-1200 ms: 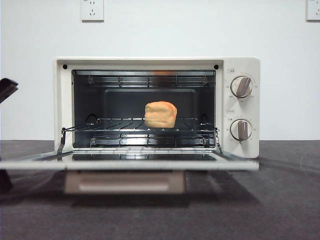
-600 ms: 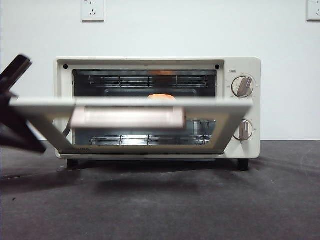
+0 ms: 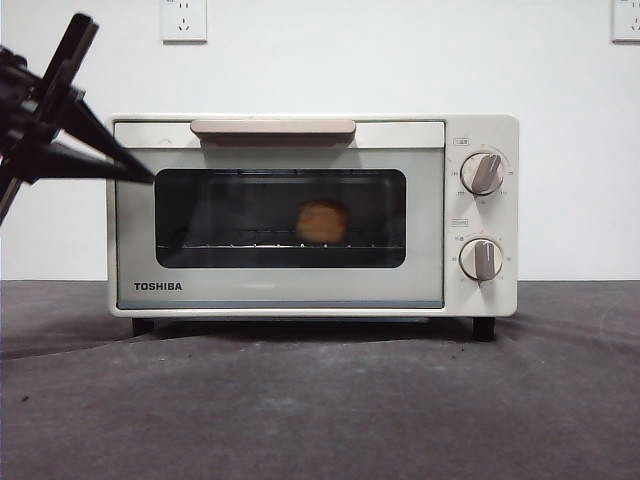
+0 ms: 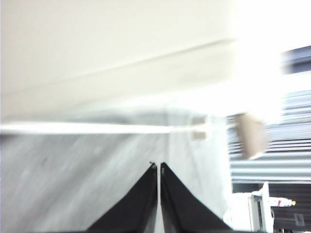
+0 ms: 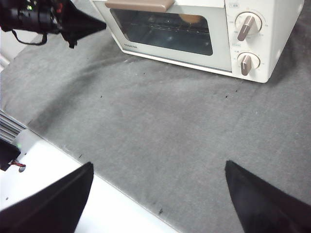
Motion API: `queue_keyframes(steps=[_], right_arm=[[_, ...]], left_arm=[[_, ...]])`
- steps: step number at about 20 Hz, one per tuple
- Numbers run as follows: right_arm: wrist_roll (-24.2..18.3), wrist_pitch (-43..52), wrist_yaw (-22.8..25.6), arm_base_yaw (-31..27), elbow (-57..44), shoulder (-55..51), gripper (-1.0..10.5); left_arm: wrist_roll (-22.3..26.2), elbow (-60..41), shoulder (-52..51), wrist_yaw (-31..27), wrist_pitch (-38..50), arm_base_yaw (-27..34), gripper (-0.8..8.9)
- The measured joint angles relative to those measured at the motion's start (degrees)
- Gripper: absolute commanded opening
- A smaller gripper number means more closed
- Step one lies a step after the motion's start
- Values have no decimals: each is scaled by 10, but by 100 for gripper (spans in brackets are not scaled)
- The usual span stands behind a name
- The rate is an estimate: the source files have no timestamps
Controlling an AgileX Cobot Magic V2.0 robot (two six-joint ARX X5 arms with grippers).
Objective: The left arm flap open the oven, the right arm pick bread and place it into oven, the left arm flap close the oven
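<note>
One bread (image 3: 322,221) is sitting on the rack inside the shut oven (image 3: 313,214) (seen through glass). The left pincer (image 3: 140,176), closed and empty, is in front of the oven door's upper left part; the right pincer (image 5: 158,182), spread wide, is hanging well away.

front view: evenly lit, sharp, soft shadow cast under the oven (image 3: 312,215) | left wrist view: overexposed, heavily blurred | right wrist view: bright, clear
</note>
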Motion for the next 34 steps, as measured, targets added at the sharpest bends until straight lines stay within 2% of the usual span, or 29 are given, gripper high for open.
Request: queue_keyframes(steps=[5,10,17,20,24,27,31,34], right_arm=[[0,0,17,0,0,0,432],[0,6,30,0,0,0,432],[-14,86,42,0,0,0,432],[-34,122,57,0,0,0,432],[-72,146,61,0,0,0,400],[-103,157,61,0,0,0,297],[-136,166,61,0,0,0,2],[-159,166,61,0,0,0,7]], left_arm=[[-12,19,0,8,24,0,16],[-12,20,-5,64,21,0,16],[19,20,-114,58,11,0,16],[50,20,-167,33,-9,2,16],[120,20,-248,-33,-76,3,16],[183,20,-316,-88,-144,3,16],[249,20,-397,-123,-229,-1,16],[271,20,-450,-134,-268,-1,16]])
